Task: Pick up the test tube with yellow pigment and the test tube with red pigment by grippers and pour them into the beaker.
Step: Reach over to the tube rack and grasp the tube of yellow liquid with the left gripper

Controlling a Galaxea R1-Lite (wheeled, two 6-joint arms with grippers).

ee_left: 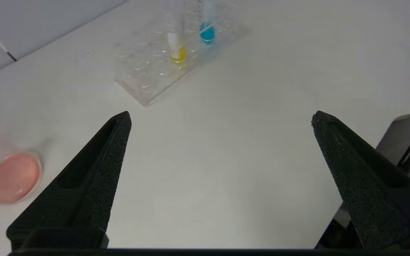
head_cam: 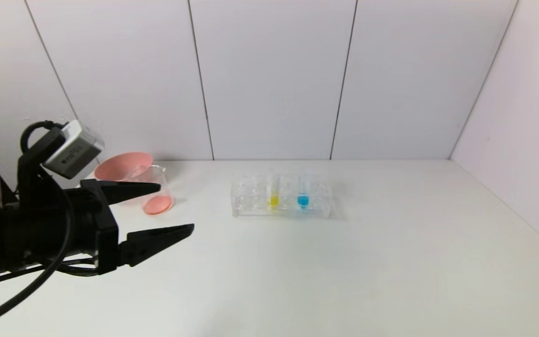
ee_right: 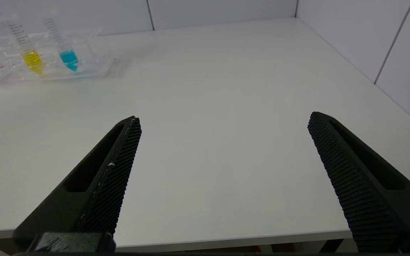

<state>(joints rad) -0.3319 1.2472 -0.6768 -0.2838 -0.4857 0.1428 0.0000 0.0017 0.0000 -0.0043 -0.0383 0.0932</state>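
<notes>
left black end effector [head_cam: 176,208] raised above the white worktop [head_cam: 344,271] near its left side, fingers spread wide with nothing between them — aimed toward the clear plastic rack [head_cam: 281,199], likely lined up for a reach. slender clear test tube with yellow liquid at its tip [head_cam: 273,194] standing upright in the rack, beside a like tube tipped blue [head_cam: 302,194]; kept vertical there so nothing spills and the upper part stays free for a side pinch. no red-tipped tube to be found in any view. small clear glass beaker [head_cam: 157,192] close behind the left end effector, just in front of the pink bowl [head_cam: 122,166], a pinkish-red layer at its bottom — placed within easy reach for a tilt and pour. right black end effector [ee_right: 222,124] raised above the near edge of the worktop, well apart from the rack, fingers also spread and empty, apparently waiting.
</notes>
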